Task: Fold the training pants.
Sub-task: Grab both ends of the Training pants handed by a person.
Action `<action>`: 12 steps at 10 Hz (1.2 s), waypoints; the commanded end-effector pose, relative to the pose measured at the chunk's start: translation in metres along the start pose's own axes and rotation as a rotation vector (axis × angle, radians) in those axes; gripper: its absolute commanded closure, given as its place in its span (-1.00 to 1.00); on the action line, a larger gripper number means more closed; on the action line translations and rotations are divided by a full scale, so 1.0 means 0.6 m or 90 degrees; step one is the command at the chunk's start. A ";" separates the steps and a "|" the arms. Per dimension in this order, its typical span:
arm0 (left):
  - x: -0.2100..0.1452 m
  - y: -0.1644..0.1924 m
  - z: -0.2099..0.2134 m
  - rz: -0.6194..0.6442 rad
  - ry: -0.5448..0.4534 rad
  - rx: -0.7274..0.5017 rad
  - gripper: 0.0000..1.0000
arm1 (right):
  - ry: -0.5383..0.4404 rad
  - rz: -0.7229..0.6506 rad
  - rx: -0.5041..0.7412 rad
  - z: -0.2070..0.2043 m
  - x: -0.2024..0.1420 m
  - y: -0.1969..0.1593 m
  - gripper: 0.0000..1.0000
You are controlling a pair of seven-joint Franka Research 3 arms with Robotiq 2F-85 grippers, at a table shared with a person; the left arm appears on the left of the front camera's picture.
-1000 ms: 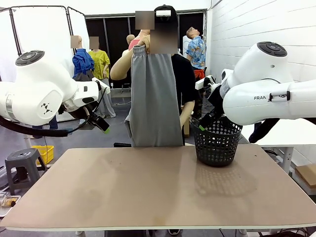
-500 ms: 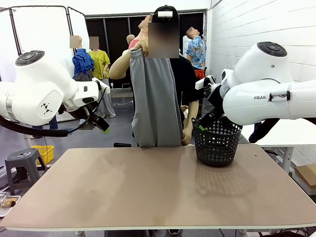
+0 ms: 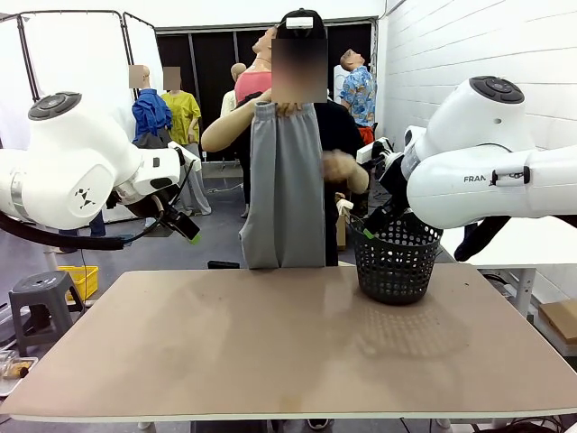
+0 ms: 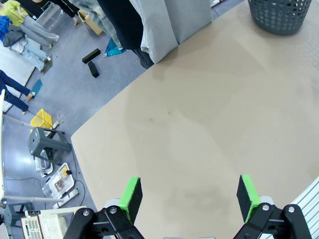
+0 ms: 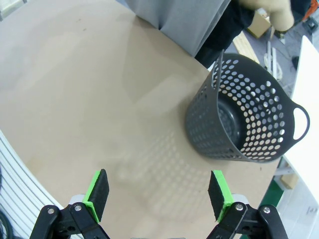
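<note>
Training pants (image 3: 287, 189) are hanging full length in front of the person at the far side of the table (image 3: 270, 361), not yet folded. One hand (image 3: 288, 109) is gripping the gathered waistband up near the person's shoulders; the other hand (image 3: 339, 167) is hovering beside the cloth's edge, too blurred for me to say whether it is touching. The leg ends are dangling just past the table's far edge, as I am also seeing from the left wrist (image 4: 169, 22) and the right wrist (image 5: 185, 20). The black mesh basket (image 3: 395, 266) is standing upright on the table's far right part, apart from the pants. Looking down into it from the right wrist (image 5: 239, 124), I am seeing its own dark floor and perforated wall. The left gripper (image 4: 189, 194) is hanging above the bare tabletop with its green pads spread wide apart, clasping nothing. The right gripper (image 5: 158, 194) is likewise holding its pads wide apart over the table, near the basket and not touching it.
</note>
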State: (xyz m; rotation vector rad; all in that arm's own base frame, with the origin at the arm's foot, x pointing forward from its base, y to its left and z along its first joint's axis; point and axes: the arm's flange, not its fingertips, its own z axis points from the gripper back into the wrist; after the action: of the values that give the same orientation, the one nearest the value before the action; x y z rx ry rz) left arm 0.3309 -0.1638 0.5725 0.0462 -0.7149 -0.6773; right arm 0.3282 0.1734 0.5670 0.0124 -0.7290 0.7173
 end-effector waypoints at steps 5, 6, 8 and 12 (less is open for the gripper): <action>0.002 0.001 0.003 0.000 -0.002 0.003 -1.00 | 0.003 0.001 0.002 -0.003 0.001 0.001 -1.00; 0.002 0.001 0.003 0.000 -0.002 0.003 -1.00 | 0.003 0.001 0.002 -0.003 0.001 0.001 -1.00; 0.002 0.001 0.003 0.000 -0.002 0.003 -1.00 | 0.003 0.001 0.002 -0.003 0.001 0.001 -1.00; 0.002 0.001 0.003 0.000 -0.002 0.003 -1.00 | 0.003 0.001 0.002 -0.003 0.001 0.001 -1.00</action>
State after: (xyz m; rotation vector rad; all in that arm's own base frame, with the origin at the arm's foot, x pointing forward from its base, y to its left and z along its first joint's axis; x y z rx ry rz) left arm 0.3309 -0.1638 0.5725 0.0462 -0.7149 -0.6773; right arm 0.3282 0.1734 0.5670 0.0124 -0.7290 0.7173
